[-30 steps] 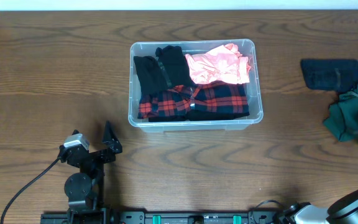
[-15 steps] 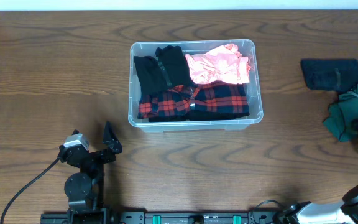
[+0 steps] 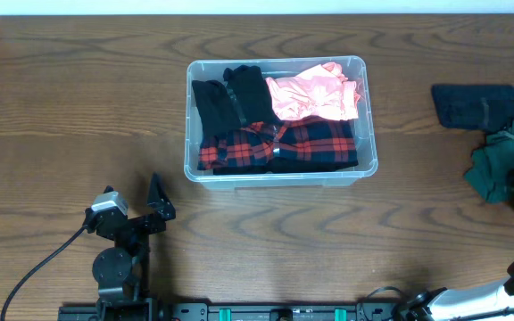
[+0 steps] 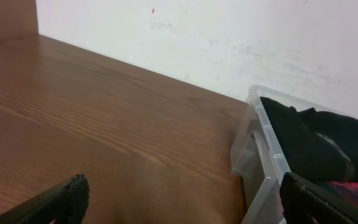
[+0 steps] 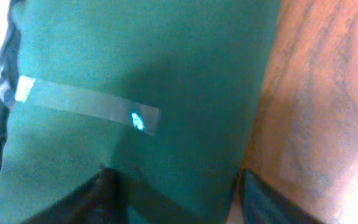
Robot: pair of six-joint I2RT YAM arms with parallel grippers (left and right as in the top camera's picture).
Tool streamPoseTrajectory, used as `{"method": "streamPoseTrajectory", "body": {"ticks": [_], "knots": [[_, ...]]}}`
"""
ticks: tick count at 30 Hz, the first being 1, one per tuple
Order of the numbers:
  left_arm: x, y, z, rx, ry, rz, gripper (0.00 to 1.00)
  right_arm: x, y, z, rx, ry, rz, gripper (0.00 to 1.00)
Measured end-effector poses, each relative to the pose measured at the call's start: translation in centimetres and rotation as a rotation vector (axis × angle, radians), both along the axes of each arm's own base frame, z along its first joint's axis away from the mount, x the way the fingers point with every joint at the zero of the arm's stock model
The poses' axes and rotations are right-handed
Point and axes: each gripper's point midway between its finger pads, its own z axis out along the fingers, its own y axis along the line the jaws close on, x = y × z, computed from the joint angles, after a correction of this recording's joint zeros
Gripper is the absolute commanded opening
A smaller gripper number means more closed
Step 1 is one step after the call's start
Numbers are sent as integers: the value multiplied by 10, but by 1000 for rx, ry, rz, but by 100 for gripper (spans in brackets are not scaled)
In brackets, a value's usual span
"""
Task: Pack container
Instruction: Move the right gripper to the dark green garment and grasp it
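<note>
Just now the only mover is the right end effector (image 5: 176,196): over the last second it came down onto the green garment (image 3: 493,169) at the far right of the tabletop (image 3: 61,107), and its jaws have narrowed. Wrist view: green cloth fills the gap between the two fingers, with bare wood just outside the right one. Can't tell whether it's clamped yet or only closing in.

Left end effector (image 4: 185,199) hasn't budged. It's parked, jaws fully wide, holding nothing.

The container (image 3: 279,176) sits well to the left of the right end effector and a bit further forward; from the left end effector it's ahead and to the right. Contents are the same as a second ago: black pieces (image 3: 230,98), a pink piece (image 3: 315,94) and red-black plaid (image 3: 284,147).

A dark navy garment (image 3: 476,105) lies just ahead of the right end effector, touching or nearly touching the green one.

My read: this is a pick in progress on the green garment, with the carry over to the container next. The navy piece is still left to pack, so the task isn't near done. Risk: a shallow pinch on loose cloth slips out on the lift.
</note>
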Motion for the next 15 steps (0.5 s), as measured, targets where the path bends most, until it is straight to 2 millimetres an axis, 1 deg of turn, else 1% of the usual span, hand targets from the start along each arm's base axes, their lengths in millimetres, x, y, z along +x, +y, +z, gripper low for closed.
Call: {"method": "streamPoseTrajectory", "body": {"ticks": [1,4,11,15], "knots": [[0,0,0,0,0,0,98,2,0,1,-8,-4,6,15],[0,0,0,0,0,0,98,4,-1,2,-12,-12,7,1],[0,0,0,0,0,0,98,8,6,2,-6,-10,22,1],[0,0,0,0,0,0,98,7,10,2,22,-2,12,1]]}}
